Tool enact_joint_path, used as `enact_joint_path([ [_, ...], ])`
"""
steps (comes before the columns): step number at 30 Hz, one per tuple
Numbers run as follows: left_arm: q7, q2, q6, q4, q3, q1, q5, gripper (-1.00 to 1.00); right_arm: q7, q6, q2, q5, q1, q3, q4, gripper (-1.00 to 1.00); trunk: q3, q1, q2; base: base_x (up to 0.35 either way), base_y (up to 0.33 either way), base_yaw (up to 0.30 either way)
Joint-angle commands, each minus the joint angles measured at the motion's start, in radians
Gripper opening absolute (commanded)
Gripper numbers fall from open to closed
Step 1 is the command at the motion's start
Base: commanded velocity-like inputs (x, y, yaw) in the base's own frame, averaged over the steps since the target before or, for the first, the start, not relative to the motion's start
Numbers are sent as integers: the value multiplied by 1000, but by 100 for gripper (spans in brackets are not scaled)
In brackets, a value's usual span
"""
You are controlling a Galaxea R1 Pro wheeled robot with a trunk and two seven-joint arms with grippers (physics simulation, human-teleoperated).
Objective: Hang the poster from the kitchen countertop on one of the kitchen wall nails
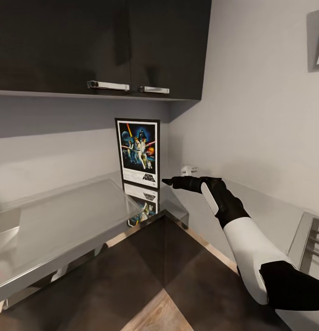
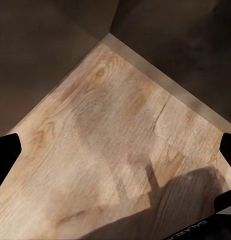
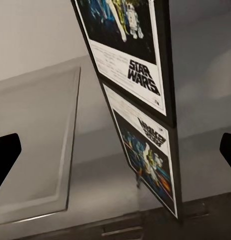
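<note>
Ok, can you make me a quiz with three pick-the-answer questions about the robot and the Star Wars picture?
1. Where does the poster stand?
A. on the floor
B. on the kitchen countertop, in the corner against the wall
C. inside a cupboard

2. How many silver handles are on the dark cupboards above?
A. two
B. four
C. none

3. Is the right gripper touching the poster?
A. yes, squeezing it
B. no, it is close beside it
C. yes, lifting it

Answers: 1 B, its bottom edge meets its own mirror image on the shiny top. 2 A, two bars show side by side. 3 B, a gap shows between them.
</note>
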Motion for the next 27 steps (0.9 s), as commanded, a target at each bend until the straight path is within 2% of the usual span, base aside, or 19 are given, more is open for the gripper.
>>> enact_joint_path([
  [1,-5,0,-3,-1,4,0,-5,100,-2,6,0,-8,-1,1,-1,100,-1,0,0,41,0,0],
  [7,-5,1,-3,-1,4,0,-5,100,-1,5,0,-7,-1,2,1,100,-1,0,0,20,0,0],
  [16,-5,0,-3,-1,3,0,-5,100,-7,3,11,-2,-30,1,117,100,-1,0,0,2,0,0],
  [18,-5,0,-3,-1,3,0,-5,100,-8,3,12,-1,-57,1,154,100,-1,0,0,0,0,0],
  [19,-5,0,-3,-1,3,0,-5,100,-9,3,14,-1,-97,1,209,100,-1,0,0,0,0,0],
  [22,-5,0,-3,-1,3,0,-5,100,-10,-5,24,-1,-153,1,287,100,-1,0,0,0,0,0],
  [23,-5,0,-3,-1,3,0,-5,100,-11,-22,33,-1,-189,1,330,100,-1,0,0,0,0,0],
  [24,-5,0,-3,-1,3,0,-5,100,-11,-22,33,-1,-189,1,330,100,-1,0,0,0,0,0],
  [27,-5,0,-3,-1,2,0,-5,100,-13,-47,47,-2,-242,1,393,100,-1,0,0,0,0,0],
])
